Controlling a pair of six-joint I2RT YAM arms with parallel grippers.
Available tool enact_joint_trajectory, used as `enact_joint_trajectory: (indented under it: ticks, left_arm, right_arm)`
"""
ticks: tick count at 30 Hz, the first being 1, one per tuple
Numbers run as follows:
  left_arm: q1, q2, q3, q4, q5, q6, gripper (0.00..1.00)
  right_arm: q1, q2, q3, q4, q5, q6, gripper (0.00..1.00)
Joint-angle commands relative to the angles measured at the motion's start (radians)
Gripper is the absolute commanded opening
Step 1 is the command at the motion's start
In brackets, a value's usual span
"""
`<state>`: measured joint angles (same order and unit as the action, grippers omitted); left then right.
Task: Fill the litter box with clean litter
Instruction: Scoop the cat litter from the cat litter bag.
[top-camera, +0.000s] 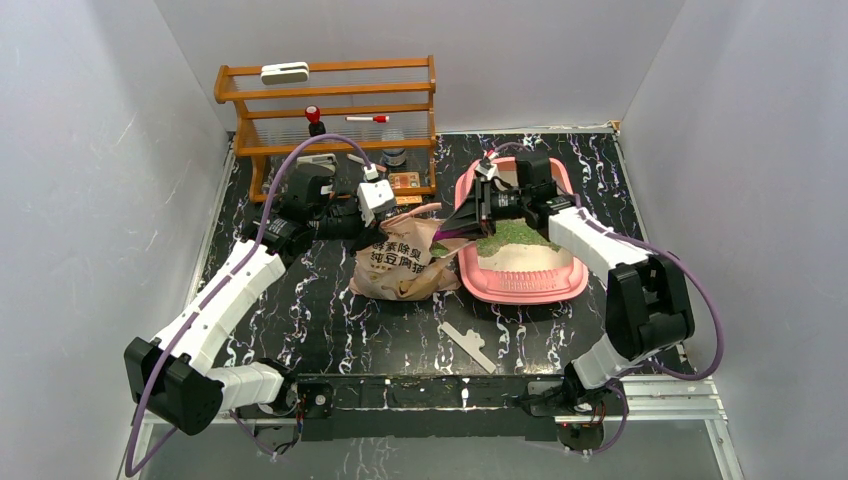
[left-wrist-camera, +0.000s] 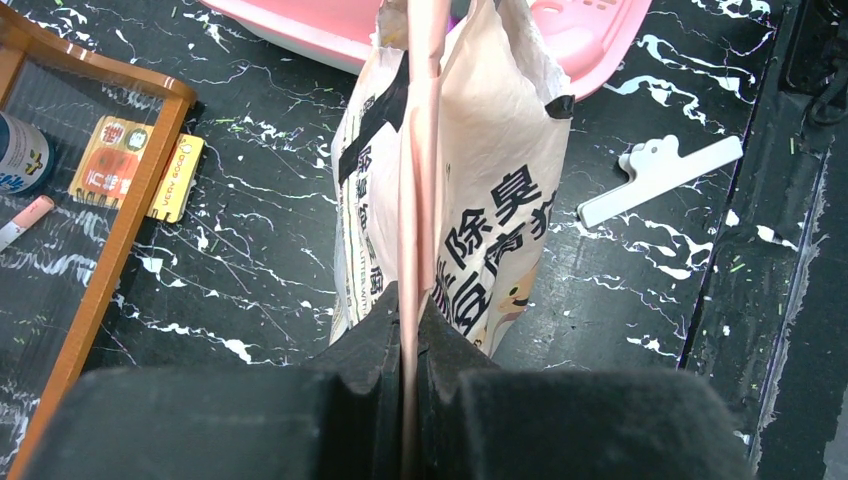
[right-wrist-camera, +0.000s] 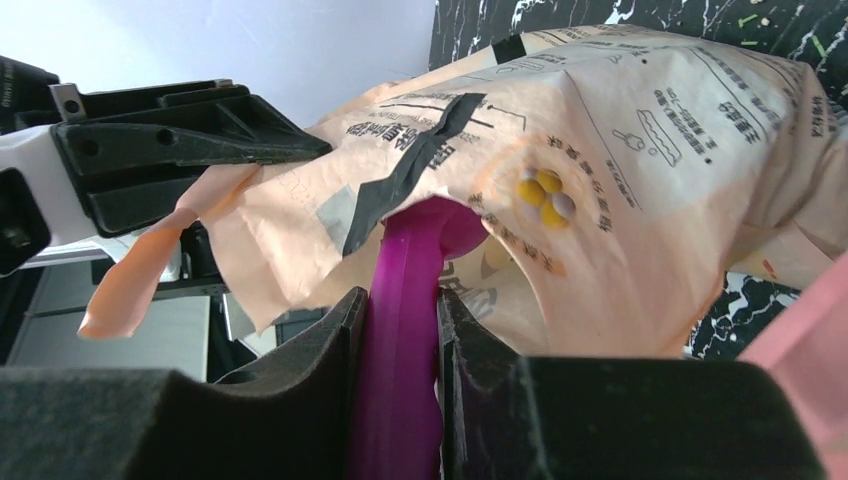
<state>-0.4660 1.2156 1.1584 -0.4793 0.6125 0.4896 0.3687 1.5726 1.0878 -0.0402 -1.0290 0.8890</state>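
The left arm reaches from its base at the near left edge of the black marbled worktop (top-camera: 330, 320) diagonally up to the middle, forearm nearly level. Its left end effector (top-camera: 378, 205) is clenched on a pale pink strip at the top edge of the beige printed paper bag (top-camera: 400, 265), holding the mouth up; the left wrist view shows both jaws pressed flat against that strip (left-wrist-camera: 410, 200).

The right arm rises from the near right, bends sharply at the elbow, then stretches back and left over the large pink rectangular plastic litter box (top-camera: 520, 288). Its right end effector (right-wrist-camera: 400, 310) grasps the handle of a purple plastic scoop (right-wrist-camera: 405, 260).

The scoop's bowl is hidden inside the bag's mouth, so its contents cannot be made out. The box sits right of centre, touching the bag. Green granular litter (top-camera: 510, 235) covers its middle; the far end lies hidden under the right arm. A white plastic clip (top-camera: 468, 345) lies nearer the bases, and a wooden shelf rack (top-camera: 330, 110) stands at the back left.
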Motion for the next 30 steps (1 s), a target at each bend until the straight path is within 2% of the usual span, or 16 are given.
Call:
enact_joint_trajectory:
  ticks: [1,21,30]
  left_arm:
    - [-0.002,-0.05,0.022,0.011,0.053,-0.013,0.0]
    - [-0.003,-0.057,0.021,0.011,0.046,-0.016,0.0]
    - [-0.002,-0.048,0.023,0.034,0.055,-0.029,0.0]
  right_arm:
    - [-0.046,-0.075,-0.019,0.063,-0.063,0.014,0.0]
    - [-0.234,-0.203,-0.163,0.067,-0.158,0.041,0.0]
    - [-0.254,-0.22,-0.174,0.027,-0.171,0.009,0.0]
